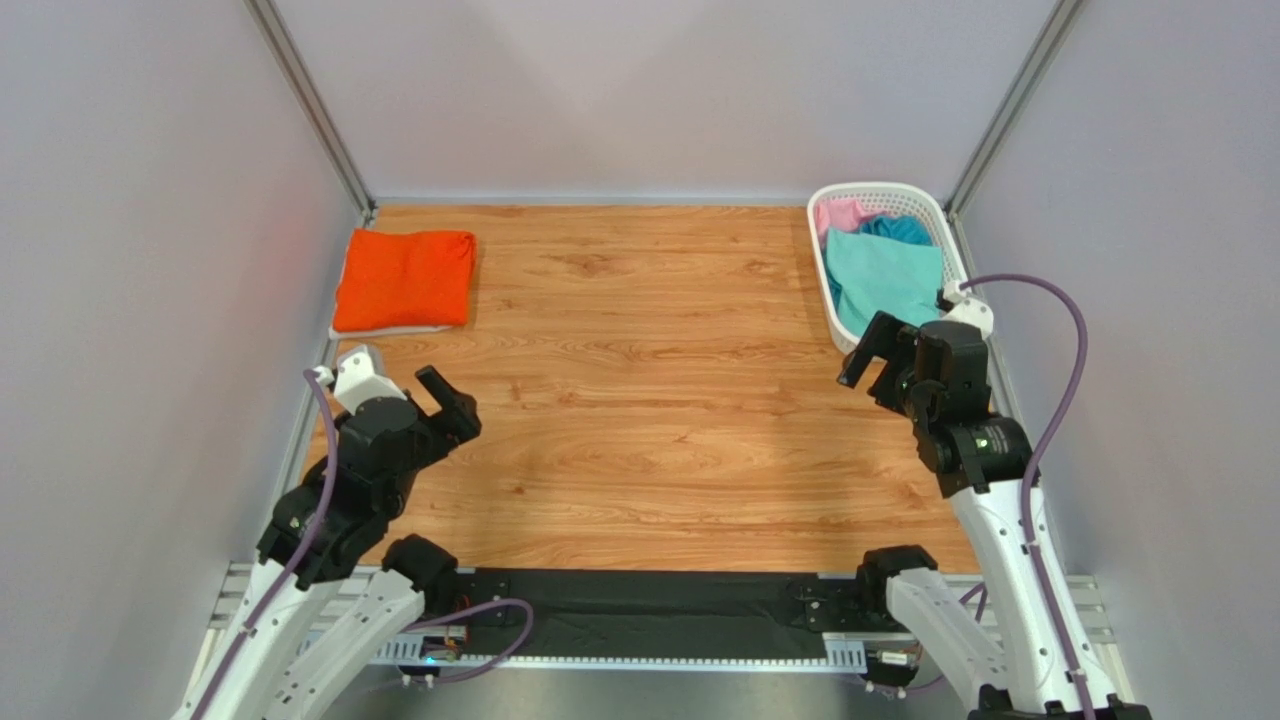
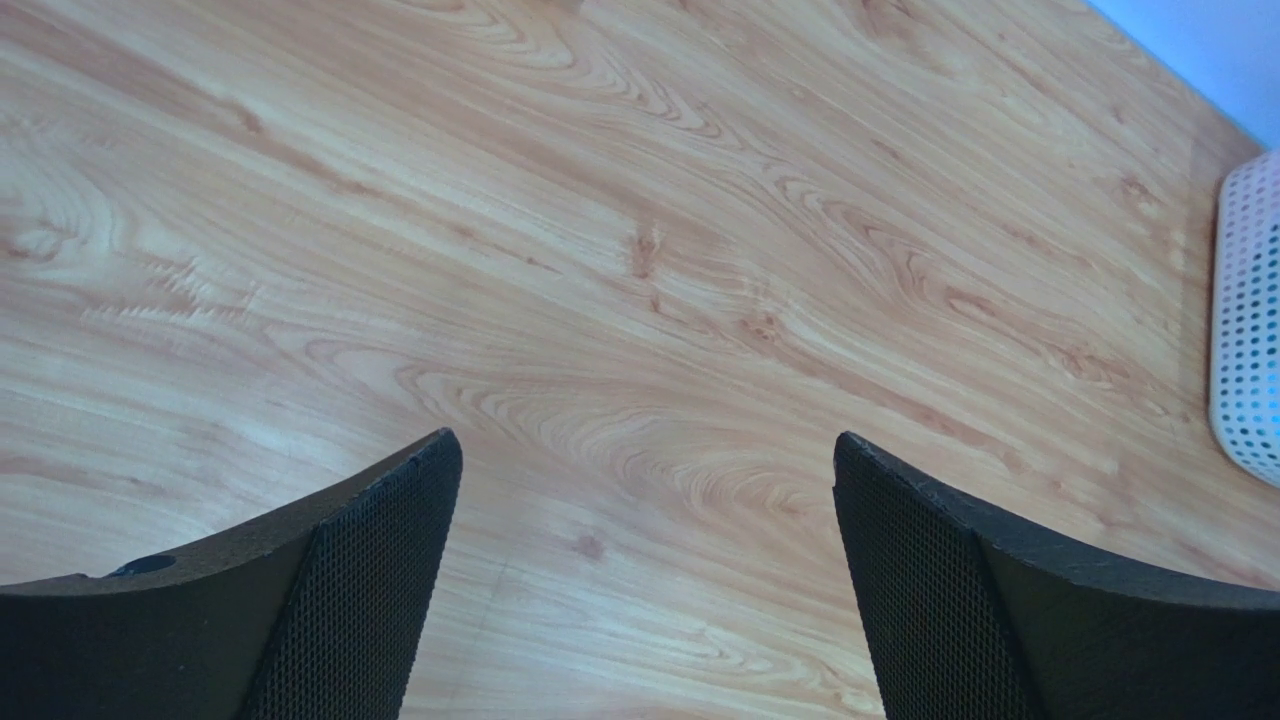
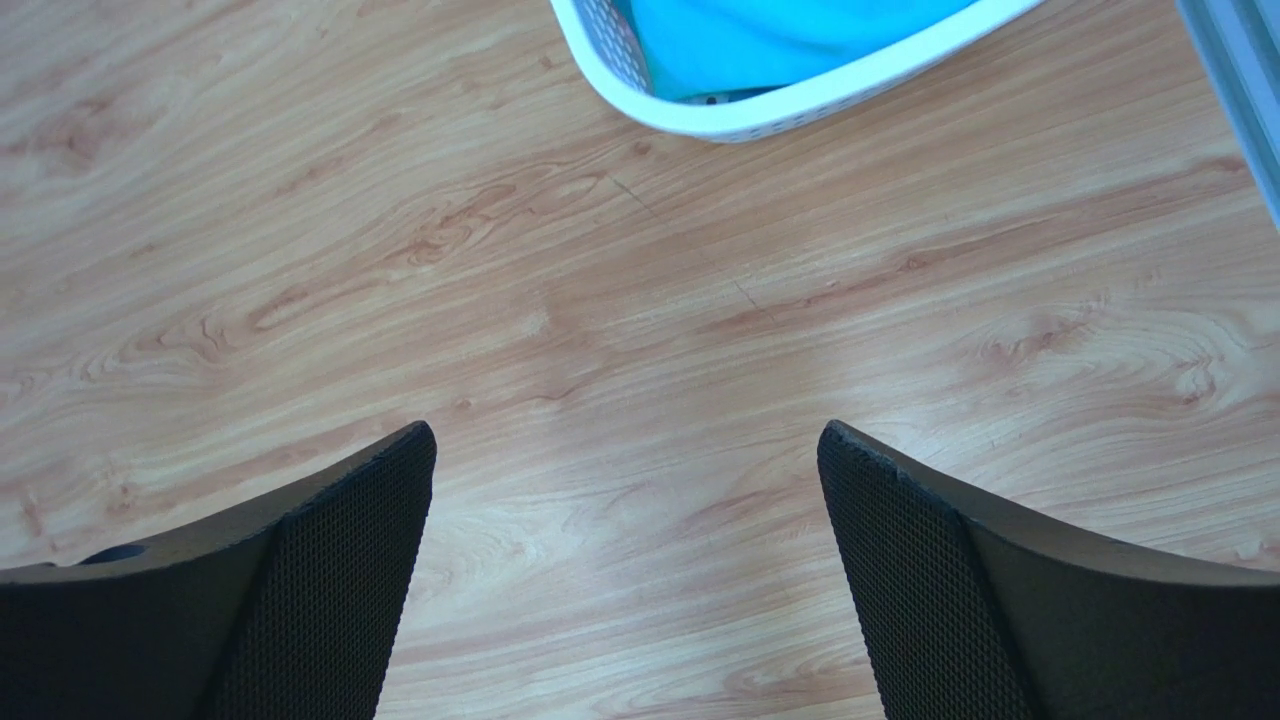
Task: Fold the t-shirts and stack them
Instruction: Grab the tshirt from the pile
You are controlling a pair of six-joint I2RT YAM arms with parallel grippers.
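Note:
A folded orange t-shirt (image 1: 404,279) lies at the far left of the wooden table, on top of a pale one whose edge shows beneath it. A mint-green t-shirt (image 1: 885,278), a darker teal one (image 1: 899,230) and a pink one (image 1: 842,215) lie in the white basket (image 1: 828,294) at the far right. My left gripper (image 1: 436,398) is open and empty over bare wood (image 2: 646,450), near and to the right of the orange t-shirt. My right gripper (image 1: 872,354) is open and empty just in front of the basket, whose rim (image 3: 781,108) and teal cloth (image 3: 751,38) show in the right wrist view.
Grey walls with metal corner posts enclose the table on three sides. A black strip (image 1: 646,608) runs along the near edge between the arm bases. The basket's side (image 2: 1247,330) shows at the right edge of the left wrist view.

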